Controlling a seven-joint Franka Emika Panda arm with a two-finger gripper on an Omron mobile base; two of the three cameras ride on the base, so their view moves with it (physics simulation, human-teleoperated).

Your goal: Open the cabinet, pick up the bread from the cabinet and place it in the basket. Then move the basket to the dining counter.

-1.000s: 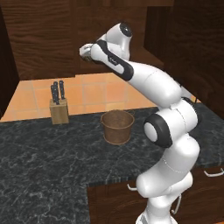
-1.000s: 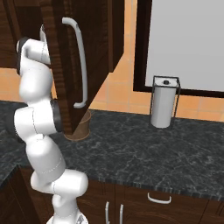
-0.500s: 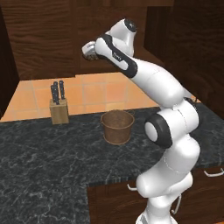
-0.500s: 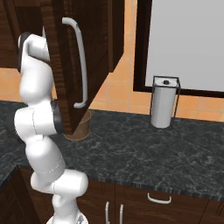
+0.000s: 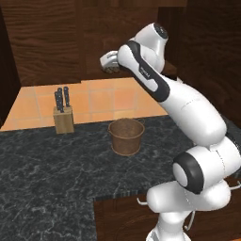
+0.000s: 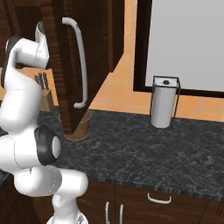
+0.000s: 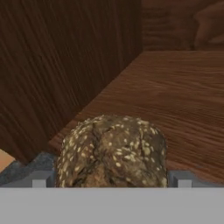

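Observation:
My gripper [image 5: 109, 65] is up at the open cabinet [image 5: 52, 42], shut on the bread [image 5: 112, 69]. In the hand view the bread [image 7: 113, 148], a lumpy brown seeded lump, sits between the fingertips [image 7: 41, 177], just above the front of the wooden shelf [image 7: 175, 96]. The round brown basket [image 5: 126, 136] stands on the black marbled counter [image 5: 42, 174], below the gripper and a little to its right. The cabinet door [image 6: 59, 65] hangs open, its silver bar handle [image 6: 81, 65] facing out. The dining counter is out of view.
A tan knife block [image 5: 63, 117] stands at the back left of the counter. A paper towel holder [image 6: 164, 103] stands at the right by the window. The open door half hides the basket [image 6: 83, 127] in the right base view. Drawers [image 6: 157, 199] lie below the counter.
The gripper has drawn back out of the cabinet, moving right and slightly down with the bread in it. The basket and door have not moved.

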